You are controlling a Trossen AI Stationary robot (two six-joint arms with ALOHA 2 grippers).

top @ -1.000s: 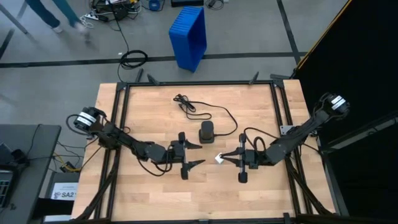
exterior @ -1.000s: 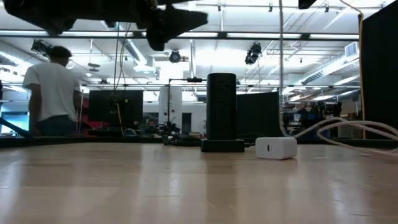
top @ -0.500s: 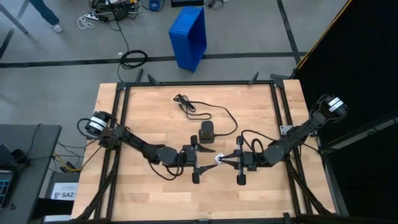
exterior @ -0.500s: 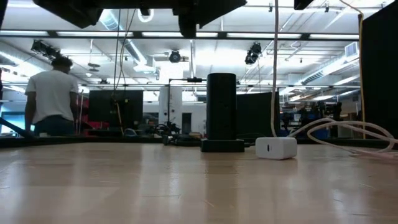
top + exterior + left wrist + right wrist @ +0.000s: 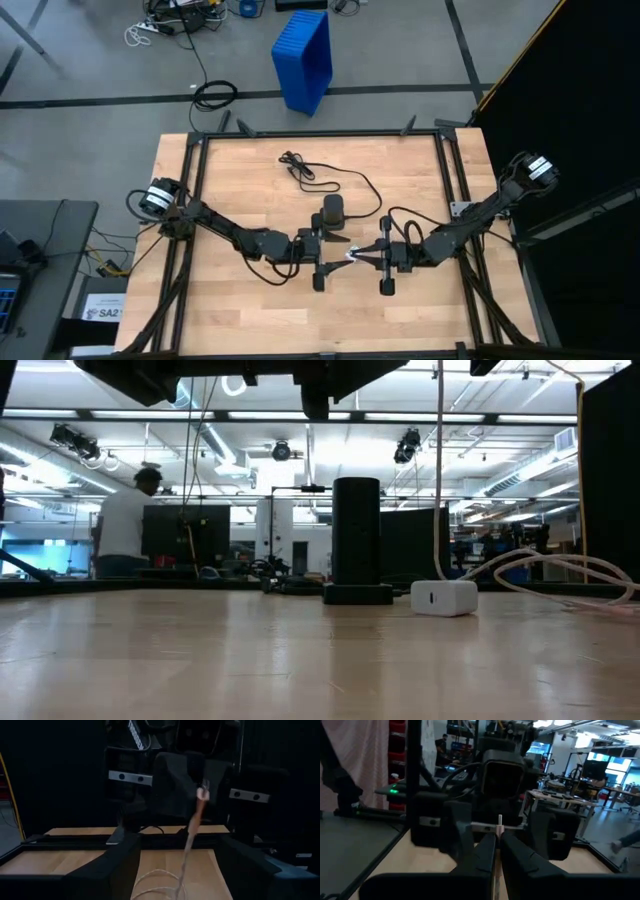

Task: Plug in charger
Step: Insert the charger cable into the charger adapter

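A white charger brick (image 5: 443, 597) lies flat on the table, to the right of the upright black power tower (image 5: 356, 540) in the low view. Its white cable (image 5: 192, 827) rises to my right gripper (image 5: 496, 837), which is shut on it near the table's middle (image 5: 360, 256), well above the table. The cable's metal plug (image 5: 499, 820) stands above the fingers. My left gripper (image 5: 177, 870) faces it from the table's left (image 5: 335, 260). It is open, with one finger on each side of the hanging cable, apart from it. My right gripper pinches the white cable just below its metal plug (image 5: 201, 795) between its two fingers. The fingers (image 5: 485, 851) lie level, point toward the table's left and cross the cable. The plug points up, and the cable hangs slack below them to loops on the table (image 5: 160, 882).
The tower's black cord (image 5: 330, 180) runs over the far half of the table. Slack white cable (image 5: 545, 565) arcs over the table to the charger's right in the low view. A blue bin (image 5: 303, 58) stands on the floor beyond the far edge. A person (image 5: 125, 530) stands in the room behind.
My left gripper has moved toward the table's right edge and a little up, closing in on my right gripper and the held plug; the cable now hangs between its fingers. My right gripper has kept still with the cable.
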